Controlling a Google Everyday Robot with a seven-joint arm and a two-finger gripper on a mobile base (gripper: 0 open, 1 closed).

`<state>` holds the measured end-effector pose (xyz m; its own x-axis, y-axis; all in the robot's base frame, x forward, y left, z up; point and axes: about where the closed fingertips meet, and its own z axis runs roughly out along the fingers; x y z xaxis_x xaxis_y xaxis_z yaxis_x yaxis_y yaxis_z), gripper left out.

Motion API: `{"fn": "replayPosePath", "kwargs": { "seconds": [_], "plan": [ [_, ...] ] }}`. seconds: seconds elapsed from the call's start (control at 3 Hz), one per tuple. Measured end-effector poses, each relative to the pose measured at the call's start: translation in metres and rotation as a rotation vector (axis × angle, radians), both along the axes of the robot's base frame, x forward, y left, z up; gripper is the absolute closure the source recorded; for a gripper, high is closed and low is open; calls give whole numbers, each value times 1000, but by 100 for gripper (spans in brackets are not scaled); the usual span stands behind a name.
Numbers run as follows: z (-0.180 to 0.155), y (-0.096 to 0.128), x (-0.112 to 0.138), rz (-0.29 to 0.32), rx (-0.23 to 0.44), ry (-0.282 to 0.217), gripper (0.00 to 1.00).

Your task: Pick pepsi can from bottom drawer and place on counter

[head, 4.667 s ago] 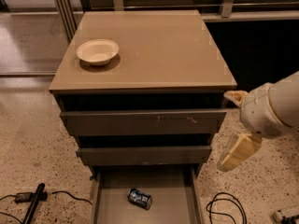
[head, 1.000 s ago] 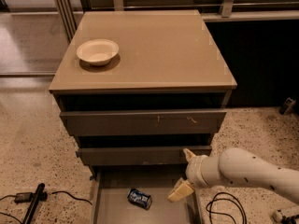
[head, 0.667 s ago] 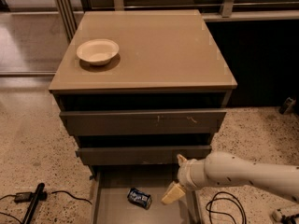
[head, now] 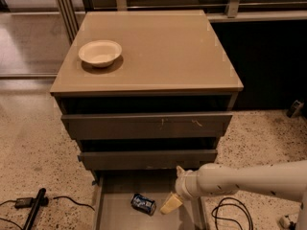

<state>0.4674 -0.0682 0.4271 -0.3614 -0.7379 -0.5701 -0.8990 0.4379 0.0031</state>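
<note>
1. On your left, a white bowl [head: 100, 52] sits on the counter [head: 158, 51].
2. Lower down, the bottom drawer [head: 119, 215] stands open. The pepsi can [head: 143, 203] lies on its side on the drawer floor.
3. Just right of the can, your gripper [head: 173, 188] hangs over the drawer. Its fingers are spread wide and hold nothing. The lower finger is just beside the can.
</note>
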Motion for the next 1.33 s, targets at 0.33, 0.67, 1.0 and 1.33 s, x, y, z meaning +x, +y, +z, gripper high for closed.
{"fn": "replayPosePath", "kwargs": {
  "seconds": [0.33, 0.67, 1.0, 1.33],
  "plan": [
    [-19, 4, 4, -3, 9, -24, 0],
    [-38, 6, 13, 13, 45, -83, 0],
    [-56, 5, 19, 5, 94, -97, 0],
    [-60, 4, 20, -3, 101, -94, 0]
  ]
}}
